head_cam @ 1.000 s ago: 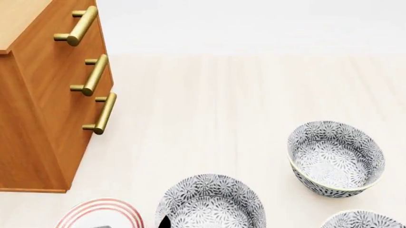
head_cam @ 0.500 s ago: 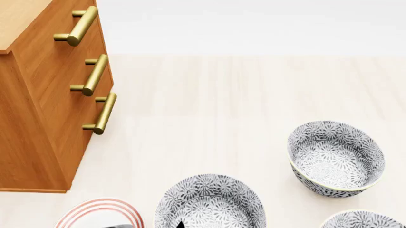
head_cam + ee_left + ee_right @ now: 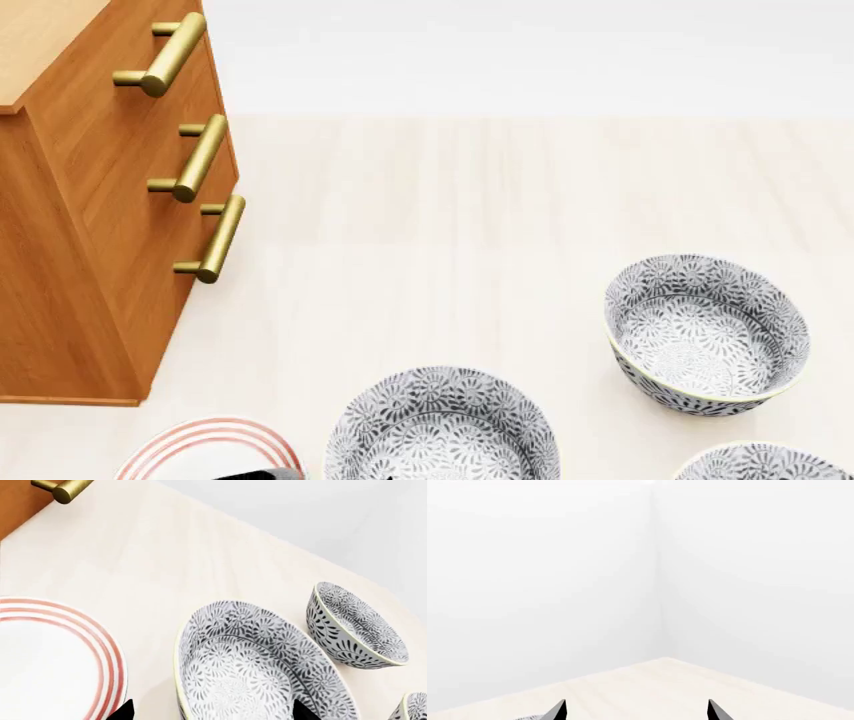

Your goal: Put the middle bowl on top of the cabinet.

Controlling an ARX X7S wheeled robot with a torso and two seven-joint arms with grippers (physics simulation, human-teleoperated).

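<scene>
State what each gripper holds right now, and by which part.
Nothing. The left gripper is open, jaws astride the middle bowl's near rim without closing. The right gripper is open on empty air.

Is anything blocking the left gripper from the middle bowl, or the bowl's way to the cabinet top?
Nothing visible does. The left gripper is open, its tips straddling the near rim of the middle bowl. The striped plate lies beside it, and bare floor runs to the cabinet, whose visible top corner is bare.
</scene>
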